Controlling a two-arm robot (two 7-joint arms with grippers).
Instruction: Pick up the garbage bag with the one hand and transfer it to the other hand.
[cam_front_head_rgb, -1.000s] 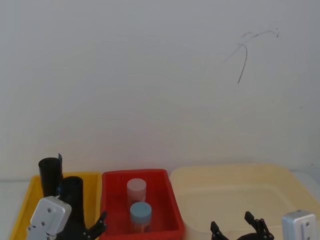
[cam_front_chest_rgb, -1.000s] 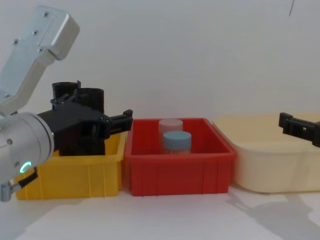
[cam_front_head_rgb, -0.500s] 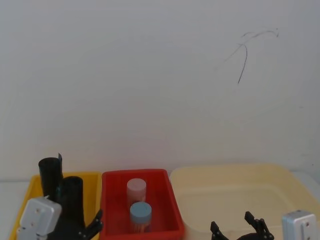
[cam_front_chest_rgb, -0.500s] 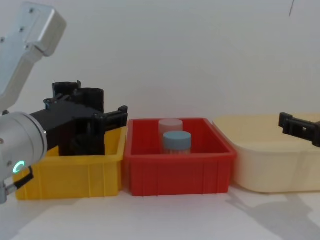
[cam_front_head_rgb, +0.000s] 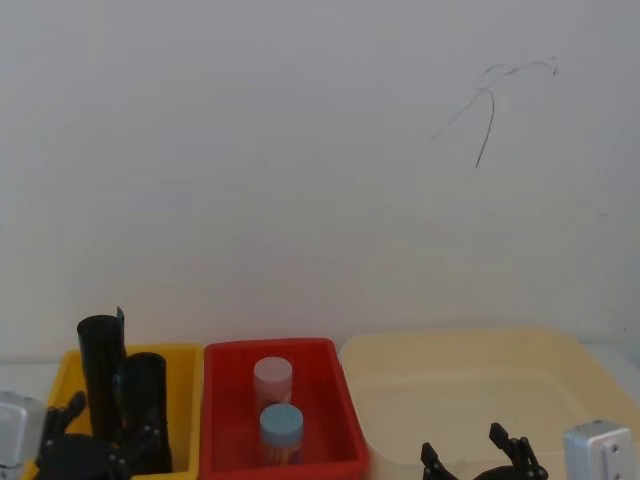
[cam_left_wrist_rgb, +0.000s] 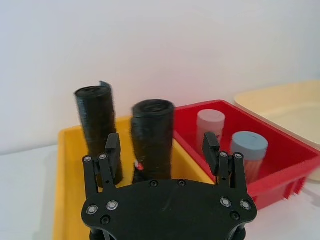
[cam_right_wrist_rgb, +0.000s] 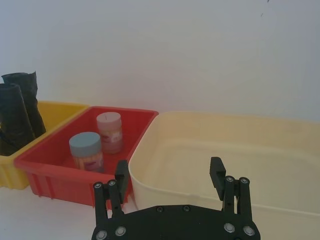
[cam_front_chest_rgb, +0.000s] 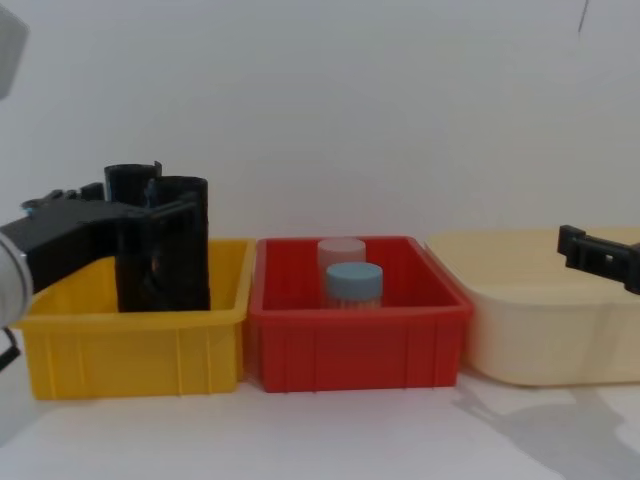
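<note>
The garbage bag (cam_front_chest_rgb: 182, 245), a black crinkled roll with a round rim, stands upright in the yellow bin (cam_front_chest_rgb: 130, 350). It also shows in the head view (cam_front_head_rgb: 146, 405) and the left wrist view (cam_left_wrist_rgb: 152, 140). My left gripper (cam_front_chest_rgb: 143, 200) comes in from the left edge at roll height. It is open, and in the left wrist view (cam_left_wrist_rgb: 161, 145) the bag stands ahead of its spread fingers, apart from both. Low at the right, my right gripper (cam_right_wrist_rgb: 169, 171) hangs open and holds nothing at the cream tub's (cam_right_wrist_rgb: 235, 150) near wall, also seen from the chest (cam_front_chest_rgb: 598, 256).
A slimmer black roll with a notched top (cam_front_chest_rgb: 130, 235) stands just behind the bag in the yellow bin. The red bin (cam_front_chest_rgb: 355, 345) in the middle holds a pink-lidded jar (cam_front_chest_rgb: 341, 255) and a blue-lidded jar (cam_front_chest_rgb: 354, 285). A white wall rises right behind the bins.
My left arm has drawn back to the left, from over the red bin's edge to beside the rolls. The right gripper has not moved.
</note>
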